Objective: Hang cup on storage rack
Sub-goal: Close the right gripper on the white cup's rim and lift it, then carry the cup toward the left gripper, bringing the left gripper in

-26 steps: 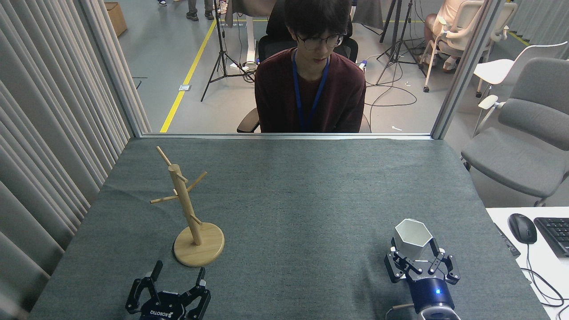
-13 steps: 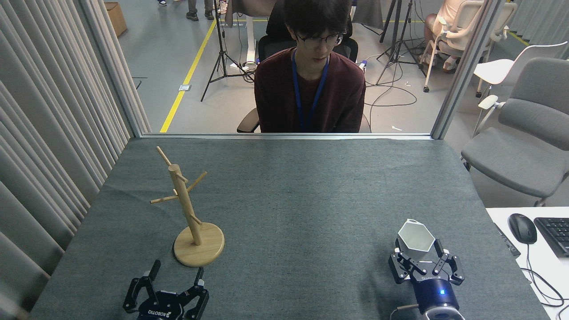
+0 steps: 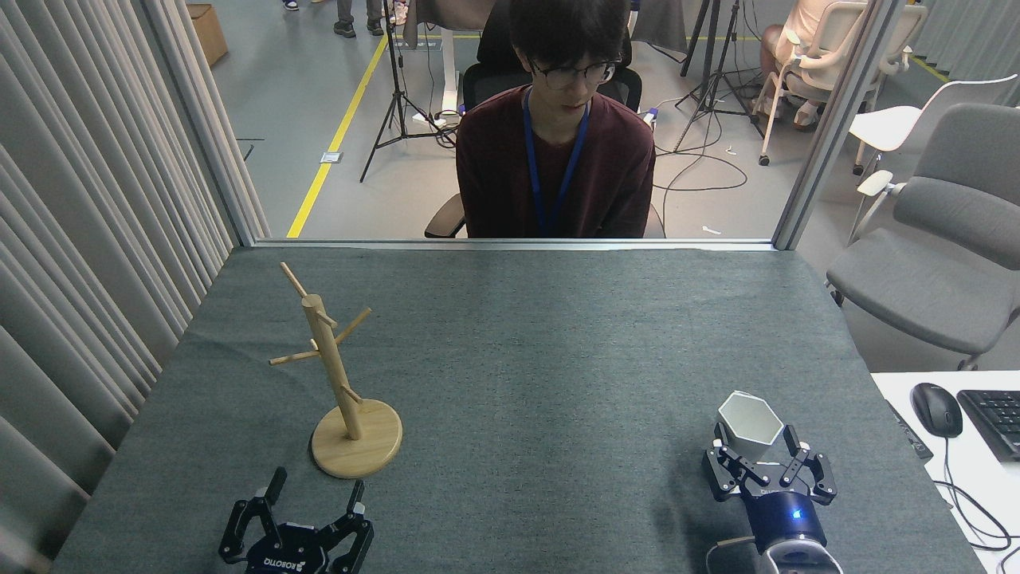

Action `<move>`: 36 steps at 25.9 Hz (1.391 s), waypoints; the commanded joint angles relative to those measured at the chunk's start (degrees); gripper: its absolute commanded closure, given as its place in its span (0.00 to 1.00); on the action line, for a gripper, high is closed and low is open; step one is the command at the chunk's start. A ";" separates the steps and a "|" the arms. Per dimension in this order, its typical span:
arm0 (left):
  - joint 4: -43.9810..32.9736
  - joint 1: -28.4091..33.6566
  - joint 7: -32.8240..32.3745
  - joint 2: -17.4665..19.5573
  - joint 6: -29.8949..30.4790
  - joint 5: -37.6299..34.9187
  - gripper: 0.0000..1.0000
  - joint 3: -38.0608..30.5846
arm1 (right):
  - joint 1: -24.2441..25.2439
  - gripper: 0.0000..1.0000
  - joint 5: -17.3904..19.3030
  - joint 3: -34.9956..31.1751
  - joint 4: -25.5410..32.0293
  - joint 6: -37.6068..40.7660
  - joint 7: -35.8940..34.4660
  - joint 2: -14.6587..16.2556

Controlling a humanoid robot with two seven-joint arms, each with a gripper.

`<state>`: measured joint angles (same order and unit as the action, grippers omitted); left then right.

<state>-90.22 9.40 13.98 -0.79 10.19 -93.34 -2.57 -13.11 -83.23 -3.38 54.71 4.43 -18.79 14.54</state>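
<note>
A table (image 3: 558,359) covered in dark grey-green felt is bordered on the left by pale pleated curtains (image 3: 88,199) and at its far edge by a metal frame (image 3: 510,243). Beyond it, a person (image 3: 558,151) in a dark red top is seated on a black chair. A grey floor (image 3: 287,80) marked with a yellow line (image 3: 335,135) is seen behind, with tripods (image 3: 394,104) and cables. Grey chairs (image 3: 940,263) are placed at the right, beside a white desk (image 3: 948,470) on which a mouse (image 3: 936,409) and keyboard (image 3: 996,418) are laid.
</note>
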 commanded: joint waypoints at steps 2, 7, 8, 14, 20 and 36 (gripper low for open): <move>0.05 0.00 -0.01 0.09 0.01 0.00 0.01 -0.50 | -2.27 0.02 0.00 0.31 -2.59 -0.03 -0.19 -0.48; 0.22 0.00 0.17 0.35 0.01 0.00 0.01 -0.86 | -3.06 0.04 -0.17 1.01 -4.52 -0.65 -1.42 -1.44; 0.22 0.00 0.17 0.44 0.01 0.09 0.01 -0.86 | -2.97 0.09 -0.17 1.01 -4.44 -0.65 -1.51 -1.62; 0.31 -0.88 0.61 0.61 0.19 0.00 0.01 -0.77 | -1.91 0.39 -0.09 0.66 -1.71 0.06 -5.03 -1.62; 1.45 -3.43 0.96 1.14 3.26 -1.05 0.01 3.36 | 5.38 0.38 -0.35 2.15 15.60 1.29 -4.68 -4.52; 8.31 -10.11 0.08 -4.31 3.44 -18.81 0.01 18.48 | 10.04 0.38 -11.78 21.31 27.47 0.41 -3.80 -18.23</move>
<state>-82.34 -0.33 14.19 -4.13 13.68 -111.67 15.52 -4.42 -93.41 16.42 81.99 4.89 -22.59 -2.37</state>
